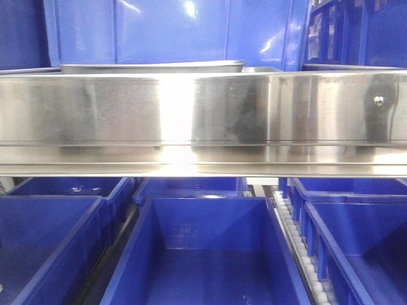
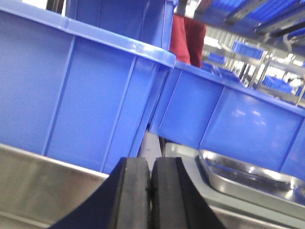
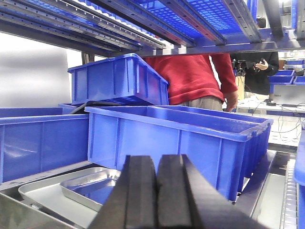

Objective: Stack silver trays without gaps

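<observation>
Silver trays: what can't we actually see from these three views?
- Front view: the shelf rail hides the silver trays except a sliver of rim; how many there are and how they nest cannot be told.
- Left wrist view: the tray is cut off by the right edge.
- Right wrist view: the shut right claw covers the small tray's near corner.

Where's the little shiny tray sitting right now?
In the right wrist view the small silver tray lies at lower left, inside a larger silver tray, just in front of the blue bins and left of the shut right gripper.
</observation>
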